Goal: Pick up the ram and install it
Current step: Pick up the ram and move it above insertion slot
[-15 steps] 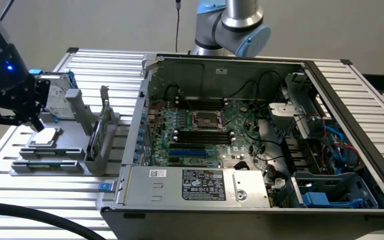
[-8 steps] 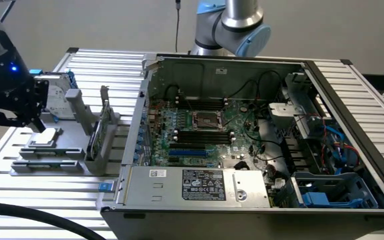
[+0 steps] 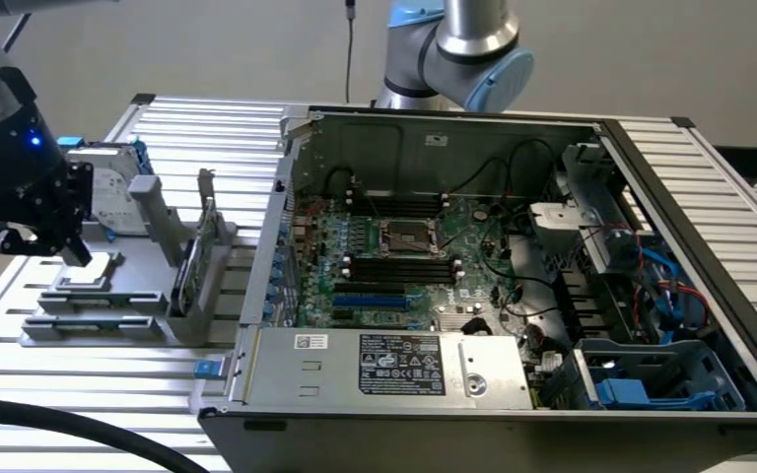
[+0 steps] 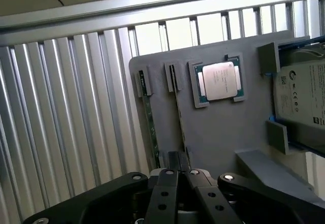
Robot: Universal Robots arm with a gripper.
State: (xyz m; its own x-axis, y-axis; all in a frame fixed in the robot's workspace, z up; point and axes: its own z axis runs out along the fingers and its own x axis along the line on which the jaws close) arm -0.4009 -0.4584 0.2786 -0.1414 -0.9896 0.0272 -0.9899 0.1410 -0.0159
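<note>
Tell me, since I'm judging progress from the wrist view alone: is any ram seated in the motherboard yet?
Observer: No. The black memory slots beside the processor socket look empty.
Operator: Where's the gripper relative to the case?
Observer: The gripper hangs over the grey fixture, on the exterior view's left of the open case.
Operator: And the ram?
Observer: The ram stands on edge in that fixture, in front of the gripper in the exterior view.

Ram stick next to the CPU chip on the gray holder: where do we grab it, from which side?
Take the ram stick by its top long edge near mid-length, coming straight down and pinching its two flat faces. It stands on edge in the gray holder, so that top edge looks like the free one; the second stick runs parallel beside it.
</note>
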